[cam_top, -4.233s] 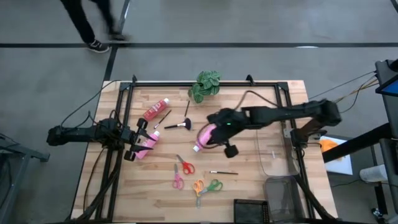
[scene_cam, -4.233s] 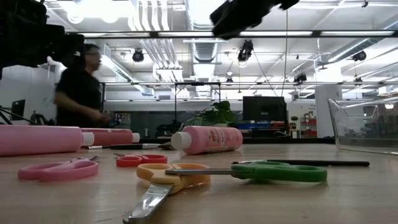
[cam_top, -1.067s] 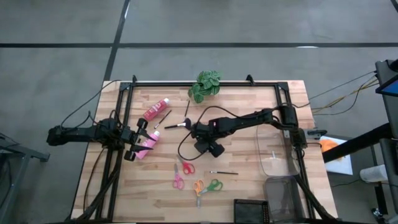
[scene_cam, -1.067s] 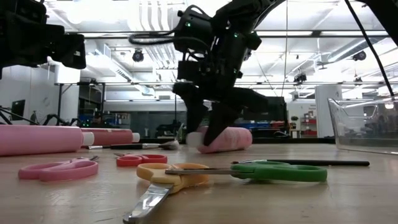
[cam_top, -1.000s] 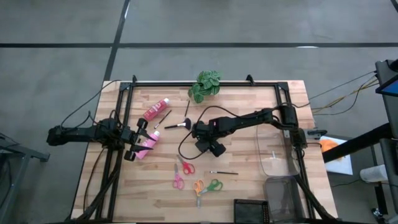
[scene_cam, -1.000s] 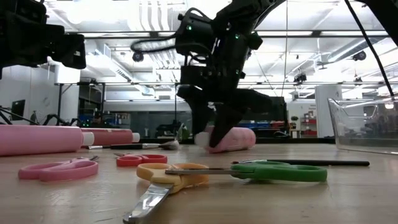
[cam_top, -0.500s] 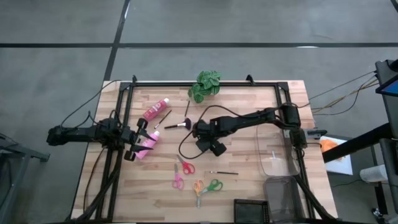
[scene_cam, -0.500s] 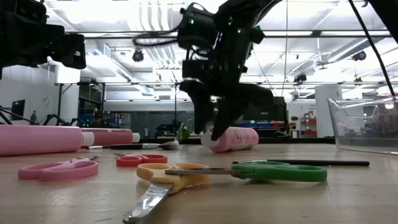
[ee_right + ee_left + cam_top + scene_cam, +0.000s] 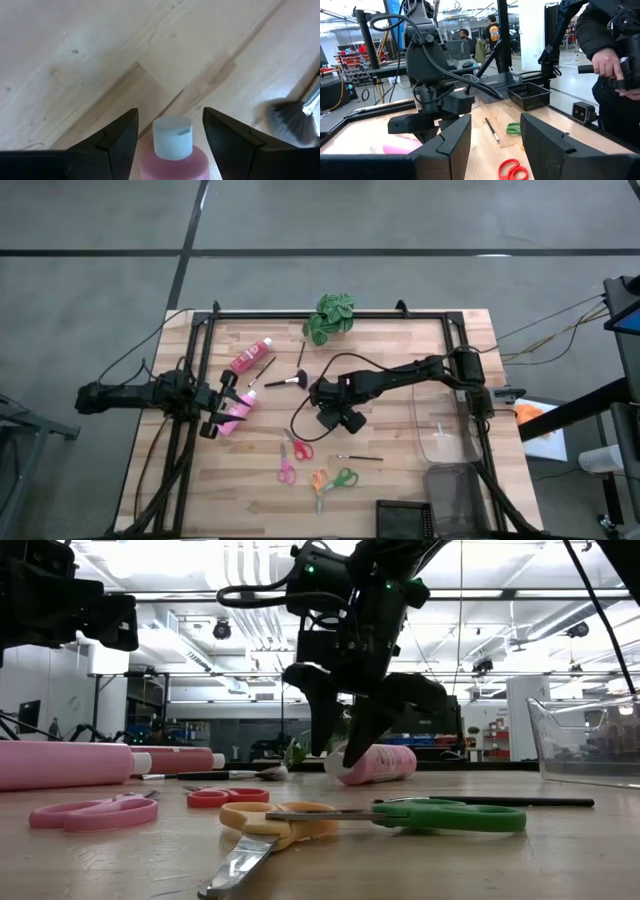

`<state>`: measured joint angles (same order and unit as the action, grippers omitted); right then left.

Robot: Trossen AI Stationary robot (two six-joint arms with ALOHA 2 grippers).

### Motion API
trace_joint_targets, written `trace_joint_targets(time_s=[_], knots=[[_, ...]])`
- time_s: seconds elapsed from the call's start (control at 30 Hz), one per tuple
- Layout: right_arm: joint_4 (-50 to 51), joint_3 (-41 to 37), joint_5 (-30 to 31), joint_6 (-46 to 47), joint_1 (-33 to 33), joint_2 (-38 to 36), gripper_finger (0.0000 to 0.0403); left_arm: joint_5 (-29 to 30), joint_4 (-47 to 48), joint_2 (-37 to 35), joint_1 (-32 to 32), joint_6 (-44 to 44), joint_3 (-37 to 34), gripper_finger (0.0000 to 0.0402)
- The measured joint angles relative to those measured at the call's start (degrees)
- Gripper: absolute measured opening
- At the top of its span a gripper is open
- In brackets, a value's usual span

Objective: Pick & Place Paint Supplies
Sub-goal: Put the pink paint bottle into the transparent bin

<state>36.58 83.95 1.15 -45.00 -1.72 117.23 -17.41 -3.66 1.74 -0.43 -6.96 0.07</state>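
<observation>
My right gripper (image 9: 321,394) is at the table's middle, part open over a pink squeeze bottle with a white cap (image 9: 172,136). The bottle also shows in the low view (image 9: 378,762); in the high view the gripper hides it. My left gripper (image 9: 492,150) waits open at the table's left (image 9: 222,408), beside a second pink bottle (image 9: 238,412) that lies on its side. A red bottle (image 9: 250,357), a fan-tipped brush (image 9: 286,382) and thin dark brushes (image 9: 263,369) (image 9: 358,457) lie flat on the wood. My right gripper straddles the pink bottle at its cap end, one finger (image 9: 117,140) on each side. The fingers slant down from above and lie across the bottle. It lies nearly level at the table top (image 9: 378,762).
Red (image 9: 297,447), pink (image 9: 285,472), orange (image 9: 318,480) and green (image 9: 344,477) scissors lie near the front. A leafy plant (image 9: 330,317) stands at the far edge. Clear bins (image 9: 440,425) and a black basket (image 9: 405,518) stand at the right. A person (image 9: 612,55) stands beyond the table.
My right gripper has come down to the pink bottle. The bottle has shifted a little toward the table's right, and its white cap end now shows beside the fingers in the low view.
</observation>
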Motion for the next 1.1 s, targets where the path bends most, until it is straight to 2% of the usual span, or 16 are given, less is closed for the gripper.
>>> trace_joint_targets(time_s=[0.63,0.73,0.97,1.1], knots=[[-3.7,-4.2,0.4,1.1,0.9,0.0,0.0217,0.0,0.0,0.0,0.0,0.0,0.0,0.0169],[-4.1,-4.3,0.4,1.3,0.9,0.1,0.0197,0.0,0.0,0.0,0.0,0.0,0.0,0.0169],[-4.2,-4.3,0.6,1.3,0.9,0.1,0.0113,0.0,0.0,0.0,0.0,0.0,0.0,0.0169],[-4.1,-4.2,0.6,1.4,0.9,0.1,0.0113,0.0,0.0,0.0,0.0,0.0,0.0,0.0169]])
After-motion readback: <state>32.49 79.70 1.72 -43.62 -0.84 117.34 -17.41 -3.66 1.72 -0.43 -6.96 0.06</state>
